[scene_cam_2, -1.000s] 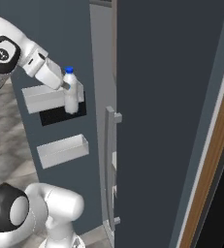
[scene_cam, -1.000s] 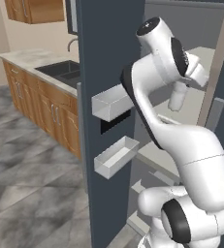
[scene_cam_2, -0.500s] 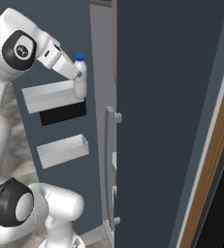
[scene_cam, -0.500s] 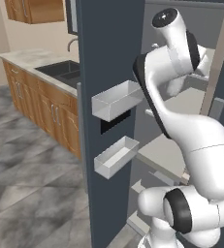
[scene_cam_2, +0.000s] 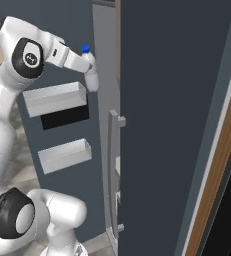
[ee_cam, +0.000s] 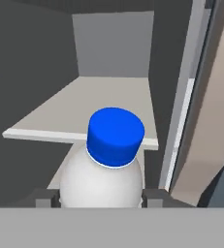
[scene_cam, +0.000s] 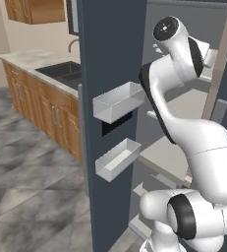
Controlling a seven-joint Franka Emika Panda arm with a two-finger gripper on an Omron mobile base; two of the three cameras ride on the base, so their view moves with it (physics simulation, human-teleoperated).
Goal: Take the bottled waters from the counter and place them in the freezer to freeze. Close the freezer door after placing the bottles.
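My gripper point(ee_cam: 101, 197) is shut on a blue-capped bottled water point(ee_cam: 104, 169), with a dark finger on each side of its body. In the right base view the bottle point(scene_cam_2: 91, 72) is held upright, high up at the edge of the freezer point(scene_cam_2: 104, 60) opening, above the upper door bin point(scene_cam_2: 54, 99). A pale grey freezer shelf point(ee_cam: 99, 111) lies just ahead of the bottle, lower than its cap. The freezer door point(scene_cam: 110, 49) stands open to the left of the arm. The counter point(scene_cam: 29, 59) with its dark sink point(scene_cam: 66, 71) runs behind the door.
Two clear bins point(scene_cam: 119, 101) point(scene_cam: 117, 160) jut from the door's inner face close to the arm. A second tall dark door point(scene_cam_2: 172, 125) with a long grey handle point(scene_cam_2: 114, 165) stands shut on the right. Brown cabinets point(scene_cam: 41, 103) sit under the counter.
The arm has raised the bottle and carried it from beside the upper door bin toward the freezer opening. The grip on the bottle has held.
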